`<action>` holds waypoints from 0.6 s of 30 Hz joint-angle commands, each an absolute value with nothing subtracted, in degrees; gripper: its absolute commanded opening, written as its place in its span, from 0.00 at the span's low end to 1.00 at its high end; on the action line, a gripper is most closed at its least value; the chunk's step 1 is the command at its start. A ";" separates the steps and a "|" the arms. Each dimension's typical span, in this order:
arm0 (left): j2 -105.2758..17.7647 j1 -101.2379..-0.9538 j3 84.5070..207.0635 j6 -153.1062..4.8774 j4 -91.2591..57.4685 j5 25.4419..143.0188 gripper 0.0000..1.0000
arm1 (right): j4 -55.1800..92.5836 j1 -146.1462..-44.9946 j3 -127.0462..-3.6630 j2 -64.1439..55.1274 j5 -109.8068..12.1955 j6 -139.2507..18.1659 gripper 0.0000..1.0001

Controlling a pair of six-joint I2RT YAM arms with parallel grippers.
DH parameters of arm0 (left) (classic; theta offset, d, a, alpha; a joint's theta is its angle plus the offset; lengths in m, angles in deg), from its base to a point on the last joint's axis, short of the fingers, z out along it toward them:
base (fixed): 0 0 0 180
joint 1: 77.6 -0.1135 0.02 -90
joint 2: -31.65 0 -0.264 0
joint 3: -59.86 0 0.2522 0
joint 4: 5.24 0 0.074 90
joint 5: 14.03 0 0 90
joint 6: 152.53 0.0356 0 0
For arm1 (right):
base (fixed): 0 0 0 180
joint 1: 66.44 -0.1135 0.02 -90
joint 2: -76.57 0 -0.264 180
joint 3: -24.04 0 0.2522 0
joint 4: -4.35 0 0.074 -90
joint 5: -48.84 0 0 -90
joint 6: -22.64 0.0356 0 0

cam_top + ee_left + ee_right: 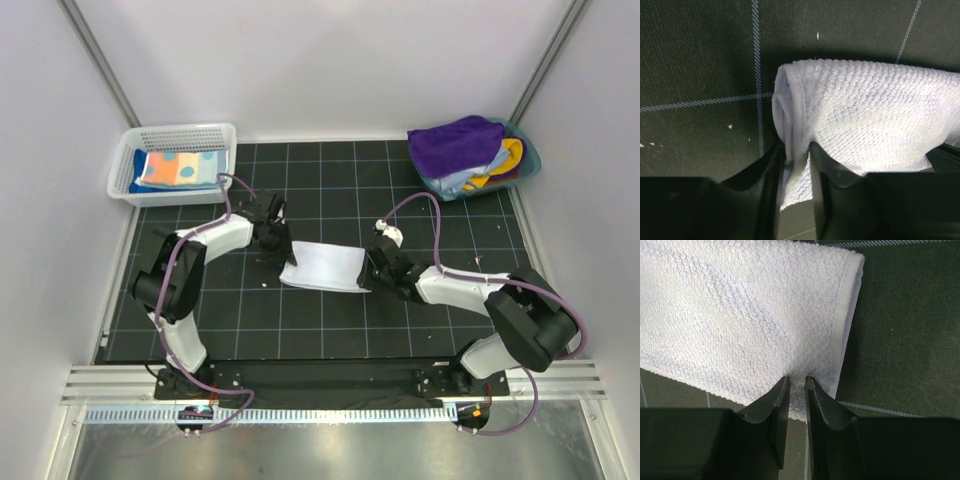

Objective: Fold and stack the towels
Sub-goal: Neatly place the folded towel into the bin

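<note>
White terry towel (322, 267): lying as a short folded band at the centre of the black gridded mat (330, 335), between the two arms.

Left gripper (797, 150): pinching the towel's rolled left end, with cloth filling the narrow gap between its fingers.

Right gripper (797, 382): clamping the hemmed right end at its edge.

Step in hand, by judgement: a fold of the white towel, with both ends being held.

Next move, by judgement: calling for the right gripper letting go of its end while the left keeps hold.

Polka-dot towel (178, 168): sitting folded in the white mesh basket (124, 172), far left.

Purple towel (455, 145): lying heaped over other cloths in the teal tub (531, 160), far right, seemingly awaiting folding.
</note>
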State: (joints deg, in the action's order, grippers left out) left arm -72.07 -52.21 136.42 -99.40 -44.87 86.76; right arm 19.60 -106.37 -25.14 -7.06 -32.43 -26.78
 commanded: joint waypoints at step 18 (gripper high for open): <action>-86.38 -51.58 162.63 -90.68 -55.71 53.40 0.00 | 32.43 -106.26 -31.47 4.06 -33.52 -31.67 0.49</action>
